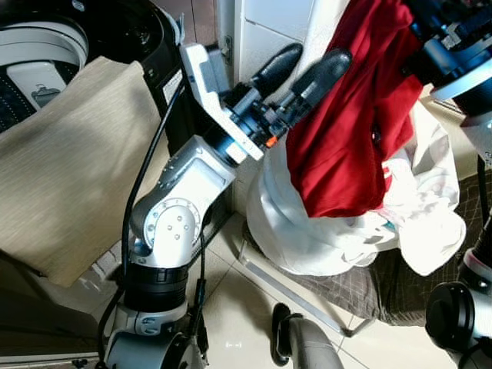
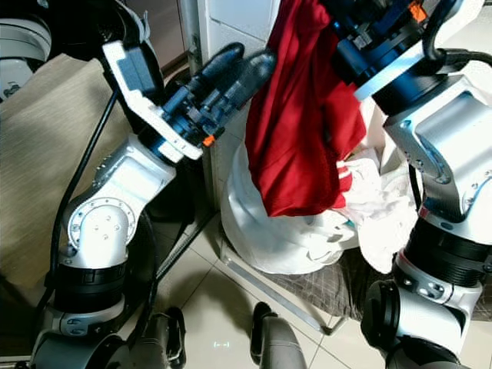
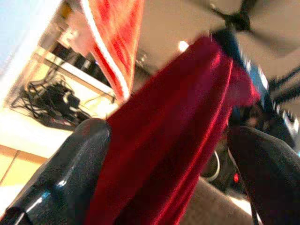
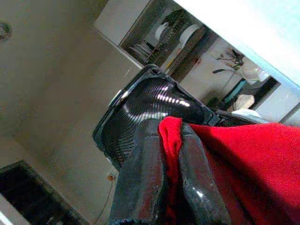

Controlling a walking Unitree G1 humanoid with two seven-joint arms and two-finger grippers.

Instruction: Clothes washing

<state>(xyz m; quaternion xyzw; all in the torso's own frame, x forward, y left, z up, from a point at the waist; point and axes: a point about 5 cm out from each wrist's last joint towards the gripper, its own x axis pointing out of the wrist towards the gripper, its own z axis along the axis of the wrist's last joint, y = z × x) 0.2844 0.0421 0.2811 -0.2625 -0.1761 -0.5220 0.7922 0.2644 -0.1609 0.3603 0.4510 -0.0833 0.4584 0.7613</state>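
Observation:
A red garment (image 1: pixel 346 115) hangs from my right gripper (image 4: pixel 169 129), which is raised at the upper right and shut on the garment's top edge. The cloth is pinched between both black fingers (image 4: pixel 145 164). My left gripper (image 1: pixel 315 55) is open and reaches up to the hanging garment from the left. Both fingers stand at the left edge of the red cloth (image 3: pixel 178 140). The washing machine (image 1: pixel 46 46) stands at the upper left with its drum open.
A beige cloth (image 1: pixel 69 169) drapes over the washer's front. White laundry (image 1: pixel 307 231) is heaped under the red garment on a brown checked hamper (image 1: pixel 400 284) with a metal frame. A white cabinet (image 1: pixel 269 31) stands behind. Tiled floor lies below.

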